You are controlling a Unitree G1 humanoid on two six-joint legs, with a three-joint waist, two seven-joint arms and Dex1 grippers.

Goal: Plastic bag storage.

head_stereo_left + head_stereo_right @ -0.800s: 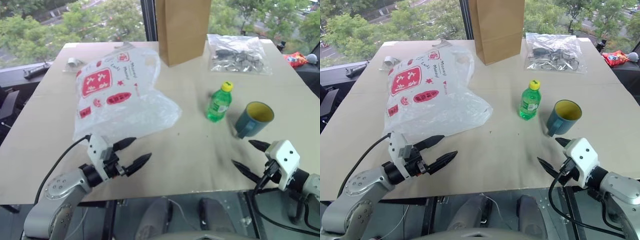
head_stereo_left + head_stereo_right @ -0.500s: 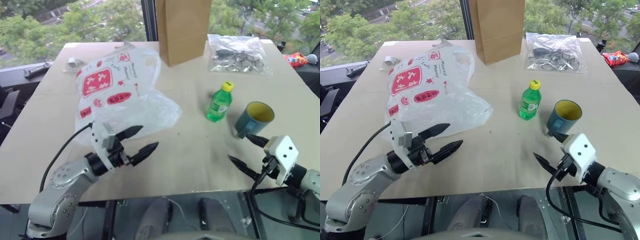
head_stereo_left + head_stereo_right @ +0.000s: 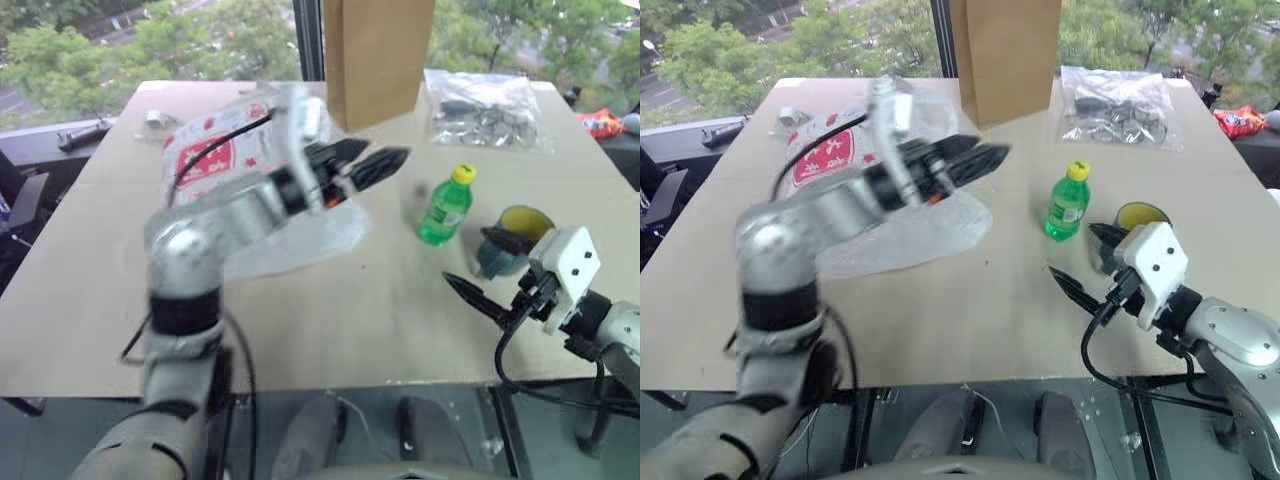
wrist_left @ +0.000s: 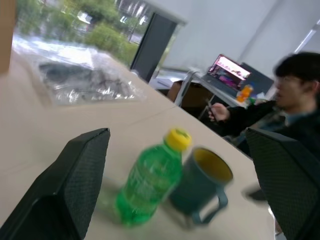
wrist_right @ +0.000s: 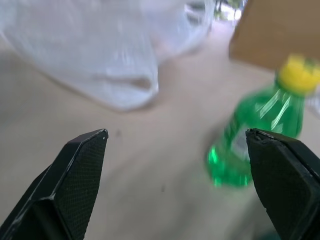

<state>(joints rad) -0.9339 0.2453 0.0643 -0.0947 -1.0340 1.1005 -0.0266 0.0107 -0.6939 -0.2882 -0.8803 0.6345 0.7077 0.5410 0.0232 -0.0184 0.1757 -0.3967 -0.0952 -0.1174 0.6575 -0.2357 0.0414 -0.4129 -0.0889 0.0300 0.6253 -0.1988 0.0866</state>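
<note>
Desk (image 3: pixel 90 300) carries one plastic bag (image 3: pixel 205 165) at its left, one brown paper bag (image 3: pixel 375 55), one clear packet (image 3: pixel 485 105), one green bottle (image 3: pixel 443 205), one mug (image 3: pixel 515 235). Left hand (image 3: pixel 365 165) open, hovering above the plastic bag's right edge; right hand (image 3: pixel 480 265) open, well apart.

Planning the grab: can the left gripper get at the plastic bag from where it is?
Probably yes. The left gripper is open above the plastic bag, nothing between them; the bottle and mug stand off to the right.
</note>
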